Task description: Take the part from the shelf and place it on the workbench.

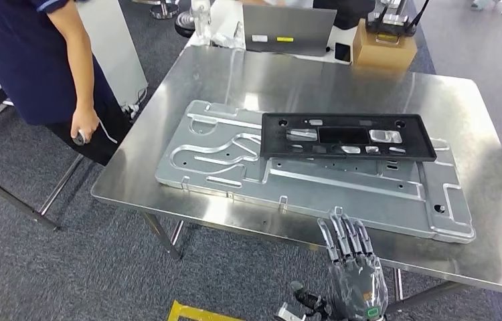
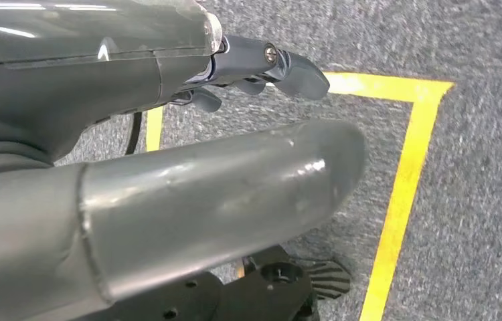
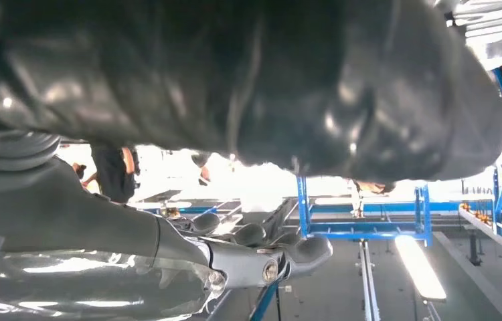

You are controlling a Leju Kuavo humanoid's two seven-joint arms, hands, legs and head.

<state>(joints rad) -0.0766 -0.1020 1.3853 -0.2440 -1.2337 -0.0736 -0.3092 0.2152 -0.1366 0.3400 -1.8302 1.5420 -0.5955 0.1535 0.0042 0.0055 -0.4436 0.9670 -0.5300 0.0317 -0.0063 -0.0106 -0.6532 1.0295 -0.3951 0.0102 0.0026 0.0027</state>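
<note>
A black rectangular part (image 1: 347, 136) with several cut-outs lies flat on a large stamped silver plate (image 1: 235, 164), which covers the middle of the steel workbench (image 1: 302, 73). My right hand (image 1: 352, 264) hovers at the bench's front edge, below the black part. Its fingers are stretched forward and apart over the plate's near rim, and it holds nothing. In the right wrist view the right hand's fingers (image 3: 262, 247) are extended with nothing in them. My left hand (image 2: 262, 67) hangs above the grey carpet and grips nothing, its fingers loosely apart.
A person in dark blue (image 1: 47, 60) stands at the bench's left corner with a small device (image 1: 81, 138) in one hand. A cardboard box (image 1: 383, 45) and a grey panel (image 1: 288, 30) stand at the far edge. Yellow floor tape (image 2: 409, 167) marks the carpet.
</note>
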